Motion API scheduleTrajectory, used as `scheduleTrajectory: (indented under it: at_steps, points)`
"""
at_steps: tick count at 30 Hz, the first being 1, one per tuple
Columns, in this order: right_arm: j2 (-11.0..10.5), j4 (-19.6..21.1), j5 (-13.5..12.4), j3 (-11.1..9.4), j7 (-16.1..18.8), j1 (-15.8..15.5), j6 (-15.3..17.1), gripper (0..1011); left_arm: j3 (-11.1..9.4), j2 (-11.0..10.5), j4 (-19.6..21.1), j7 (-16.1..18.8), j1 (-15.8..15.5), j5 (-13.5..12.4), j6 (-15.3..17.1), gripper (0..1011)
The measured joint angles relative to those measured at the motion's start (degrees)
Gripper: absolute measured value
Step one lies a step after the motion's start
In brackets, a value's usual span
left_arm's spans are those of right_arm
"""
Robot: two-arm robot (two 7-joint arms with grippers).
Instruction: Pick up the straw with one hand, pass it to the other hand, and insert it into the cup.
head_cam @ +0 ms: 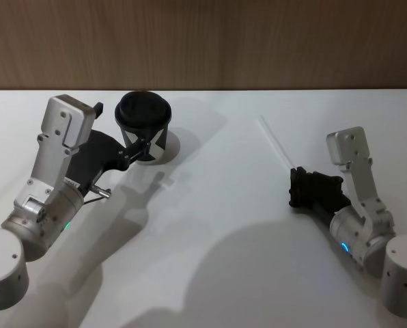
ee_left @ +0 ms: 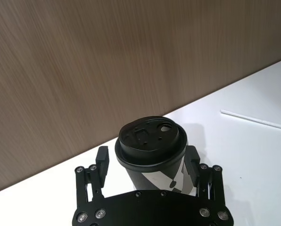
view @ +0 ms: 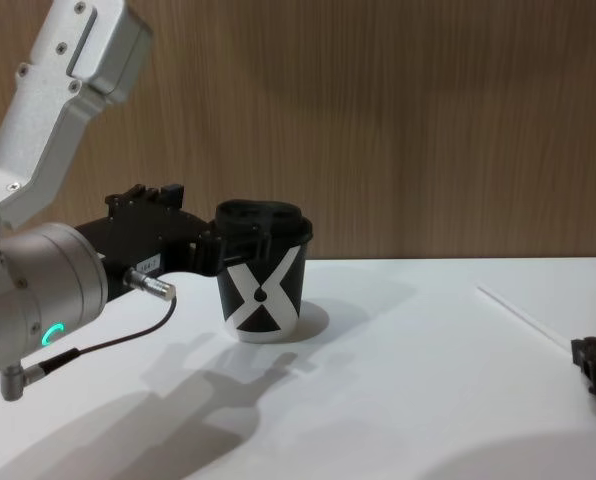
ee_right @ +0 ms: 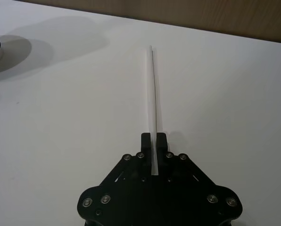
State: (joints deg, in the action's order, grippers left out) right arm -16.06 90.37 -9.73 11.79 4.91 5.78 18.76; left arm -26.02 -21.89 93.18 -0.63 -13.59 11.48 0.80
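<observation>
The straw (head_cam: 277, 142) is lying on the white worktop (head_cam: 217, 225) toward its right side, its far end pointing at the back edge. My right tool (ee_right: 154, 137) is pinching the near end, narrowed tight onto it. Well apart, near the back edge and left of centre, the cup (view: 261, 280) is standing upright, and my left tool (ee_left: 147, 160) is sitting spread wide on either side of it. A wooden wall (head_cam: 258, 41) is running along behind.

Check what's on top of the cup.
A black domed lid caps the cup; its contents are hidden. The straw is apart, pinched by the right gripper; the left gripper is at the cup.
</observation>
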Motion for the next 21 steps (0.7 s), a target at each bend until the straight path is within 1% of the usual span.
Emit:
scheduleTrajectory:
  at_steps: [8, 17, 21]
  points:
    - [0.2, 0.4, 0.9, -0.5, -0.8, -0.1, -1.5, 34, 0.0, 0.0, 0.0, 0.0, 0.0, 0.0, 0.0, 1001]
    - [0.5, 1.7, 1.1, -1.6, -0.7, -0.4, -5.6, 0, 0.0, 0.0, 0.0, 0.0, 0.0, 0.0, 0.0, 1002]
    - [0.5, 2.6, 0.6, -2.3, 0.6, -0.4, -8.2, 1, 0.0, 0.0, 0.0, 0.0, 0.0, 0.0, 0.0, 1002]
